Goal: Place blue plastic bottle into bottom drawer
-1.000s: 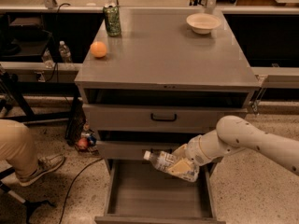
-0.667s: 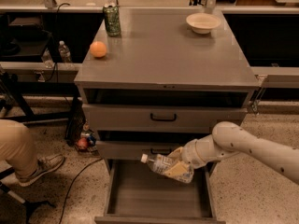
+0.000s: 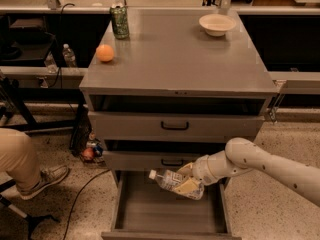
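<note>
My pincer (image 3: 194,179) is clamped on the bottle (image 3: 169,180). I hold it sideways, cap pointing left, above the open bottom drawer (image 3: 150,213) and not touching its floor. Judged purpose: it lies flat once lowered.

- The bench (image 3: 180,59) is a grey cabinet with a flat, plain top, seen from the front and above.
- A green can (image 3: 120,21) stands upright on it at 11 o'clock, close to the far left corner.
- An orange (image 3: 105,53) sits at 9 o'clock, near the left edge, this side of the can and apart from it.
- A pale bowl (image 3: 217,24) rests at 1 o'clock, near the far edge, well apart from the can and orange.
- My jaws are below the bench top, at 5 o'clock, in front of the cabinet and over the open bottom drawer (image 3: 170,209), gripping the blue plastic bottle (image 3: 172,181).
</note>
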Available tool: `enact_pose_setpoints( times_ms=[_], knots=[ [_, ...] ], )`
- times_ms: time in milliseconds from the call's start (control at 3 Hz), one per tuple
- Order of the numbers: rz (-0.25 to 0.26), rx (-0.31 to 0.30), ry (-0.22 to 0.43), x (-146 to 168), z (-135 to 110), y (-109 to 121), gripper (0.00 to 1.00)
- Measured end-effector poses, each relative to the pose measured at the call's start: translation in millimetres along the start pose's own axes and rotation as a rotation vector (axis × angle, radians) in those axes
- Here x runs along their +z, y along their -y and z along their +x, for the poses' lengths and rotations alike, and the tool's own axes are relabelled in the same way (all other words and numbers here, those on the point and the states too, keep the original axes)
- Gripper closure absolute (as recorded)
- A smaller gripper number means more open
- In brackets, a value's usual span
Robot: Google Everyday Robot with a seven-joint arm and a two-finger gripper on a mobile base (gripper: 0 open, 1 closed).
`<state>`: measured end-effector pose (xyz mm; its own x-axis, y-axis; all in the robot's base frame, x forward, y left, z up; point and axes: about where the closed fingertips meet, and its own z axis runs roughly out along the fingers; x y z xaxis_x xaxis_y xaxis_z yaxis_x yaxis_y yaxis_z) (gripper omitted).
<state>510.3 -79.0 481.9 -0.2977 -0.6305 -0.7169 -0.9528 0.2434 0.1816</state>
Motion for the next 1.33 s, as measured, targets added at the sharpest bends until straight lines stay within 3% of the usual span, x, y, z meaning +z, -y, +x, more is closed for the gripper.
enact_pose_setpoints(
  times_ms=[333,1333],
  knots=[
    [0.012,0.014,-0.003,5.6,9.1,1.0,1.0],
    [0.176,0.201,0.035,63.0,82.7,24.1,1.0]
  ],
)
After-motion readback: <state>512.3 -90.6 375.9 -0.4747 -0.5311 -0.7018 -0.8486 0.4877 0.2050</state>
